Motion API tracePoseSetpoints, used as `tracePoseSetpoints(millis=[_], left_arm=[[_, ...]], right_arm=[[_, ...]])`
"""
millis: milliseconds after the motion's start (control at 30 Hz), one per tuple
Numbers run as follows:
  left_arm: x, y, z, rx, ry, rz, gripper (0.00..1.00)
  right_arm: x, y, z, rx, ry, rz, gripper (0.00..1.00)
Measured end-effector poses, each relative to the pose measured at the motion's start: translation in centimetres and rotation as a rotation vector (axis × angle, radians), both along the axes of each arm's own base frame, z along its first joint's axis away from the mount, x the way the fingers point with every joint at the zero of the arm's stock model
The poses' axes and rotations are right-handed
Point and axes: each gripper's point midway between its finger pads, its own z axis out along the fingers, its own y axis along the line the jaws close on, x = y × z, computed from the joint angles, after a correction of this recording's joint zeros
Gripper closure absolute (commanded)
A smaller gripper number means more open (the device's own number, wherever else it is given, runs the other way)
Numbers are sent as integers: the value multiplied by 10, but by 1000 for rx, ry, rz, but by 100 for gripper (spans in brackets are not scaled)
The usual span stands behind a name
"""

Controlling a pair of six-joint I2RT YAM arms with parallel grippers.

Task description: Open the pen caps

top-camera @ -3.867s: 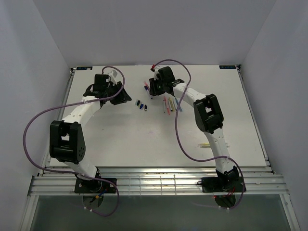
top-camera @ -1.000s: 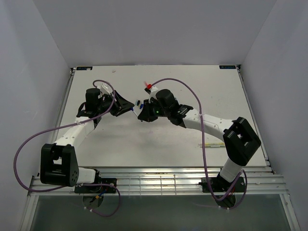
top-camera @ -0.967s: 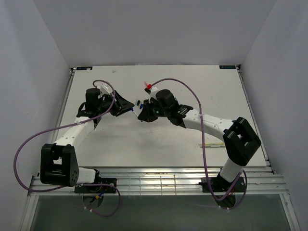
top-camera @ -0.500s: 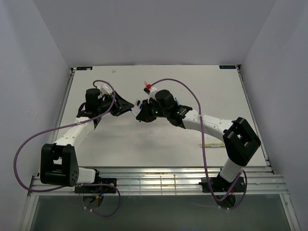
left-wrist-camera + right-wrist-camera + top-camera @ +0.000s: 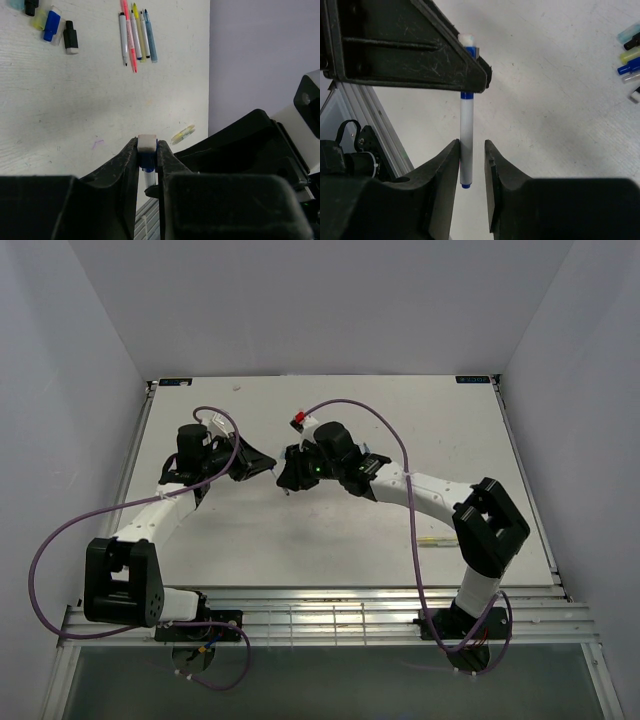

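A white-barrelled pen (image 5: pixel 466 140) with a blue tail hangs in the air between the two arms. My left gripper (image 5: pixel 147 146) is shut on its blue, white-tipped cap (image 5: pixel 147 142). My right gripper (image 5: pixel 471 155) stands open around the barrel's lower end; the barrel touches one finger and a gap shows on the other side. In the top view the left gripper (image 5: pixel 268 468) and the right gripper (image 5: pixel 285 478) meet tip to tip above the table's middle. Several loose pen caps (image 5: pixel 50 22) lie on the table, seen also in the right wrist view (image 5: pixel 630 55).
A row of several pens (image 5: pixel 135 32) lies on the white table (image 5: pixel 330 530) beyond the caps. Two yellow-green pens lie together toward the near right. A black cap (image 5: pixel 71 37) rests beside the blue ones. Purple cables arc over both arms.
The right gripper has opened off the pen barrel and its arm has shifted slightly left. The left gripper has closed onto the cap end.
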Motion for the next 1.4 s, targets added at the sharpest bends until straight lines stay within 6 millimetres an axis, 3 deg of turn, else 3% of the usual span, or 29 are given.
tracePoseSetpoints(millis=[267, 300, 367, 633, 833, 900, 1033, 1100, 1167, 1267, 1400], left_arm=[[0, 0, -4, 12, 3, -7, 100], [0, 1, -5, 14, 2, -7, 100], [1, 3, -6, 27, 0, 1, 100], [16, 7, -11, 95, 67, 34, 100], [29, 7, -14, 122, 154, 56, 100], [35, 11, -15, 130, 165, 78, 100], [68, 39, -6, 157, 105, 187, 100], [76, 49, -3, 171, 71, 215, 100], [79, 52, -3, 190, 44, 220, 100], [83, 55, -7, 233, 19, 217, 100], [95, 58, -28, 301, 47, 193, 100]], right_arm=[[20, 19, 0, -33, -24, 15, 68], [21, 21, -1, -34, -25, 18, 71], [22, 26, -3, -35, -17, 32, 92], [28, 26, -9, -89, -70, -18, 92], [41, 20, -11, -319, -353, -263, 92], [39, 12, -18, -428, -421, -326, 92], [22, -31, -75, -638, -402, -282, 92], [18, -52, -103, -659, -317, -216, 92], [19, -72, -117, -619, -221, -181, 92], [34, -96, -110, -526, -135, -214, 92], [65, -111, -71, -384, -126, -289, 92]])
